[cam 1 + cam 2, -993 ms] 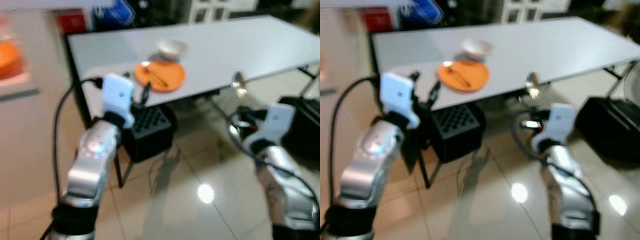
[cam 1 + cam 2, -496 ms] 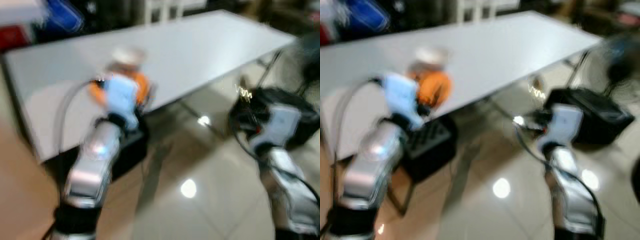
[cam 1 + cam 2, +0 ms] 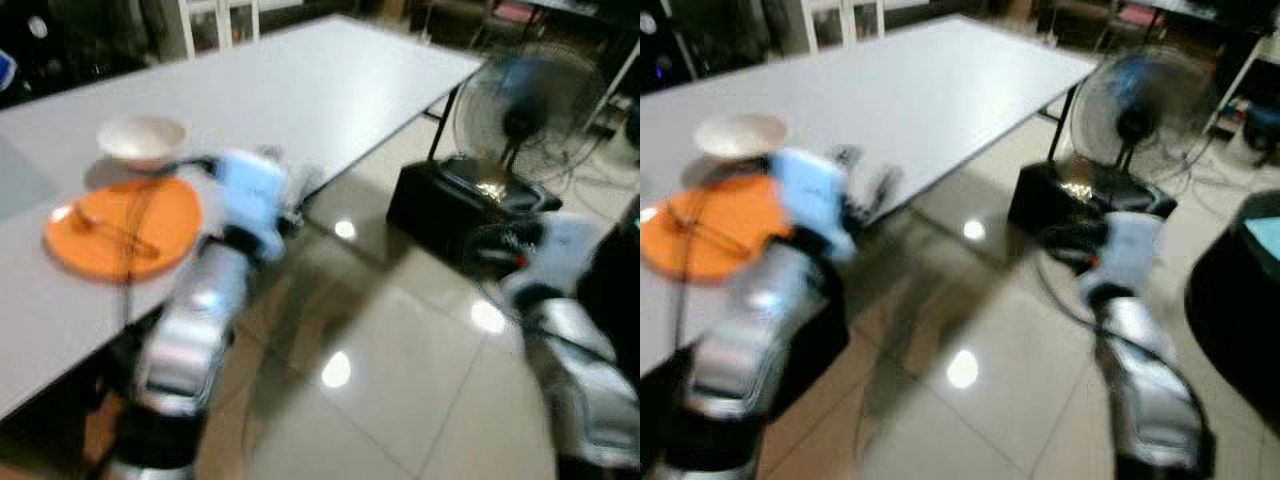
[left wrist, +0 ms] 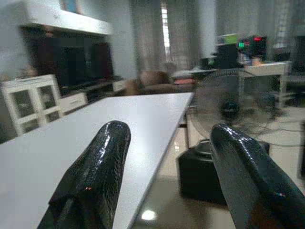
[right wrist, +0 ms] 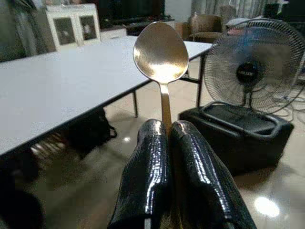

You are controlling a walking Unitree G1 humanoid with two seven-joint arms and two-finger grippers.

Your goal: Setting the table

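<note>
Blur across both eye views. Right pincer (image 5: 167,138) clenched on shiny metal spoon (image 5: 161,56); left pincer (image 4: 167,143) released beside white surface (image 3: 300,80), round orange plate (image 3: 125,225) at 9 o'clock.

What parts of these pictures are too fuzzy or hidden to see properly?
- The thin things lying on the orange plate: eye views, blurred by motion, so what they are is unclear.
- Inside of the white bowl: eye views, blurred and seen from the side.
- The spoon handle: right wrist view, its lower end is hidden between the right gripper fingers.
- The fan: left eye view, smeared.
</note>
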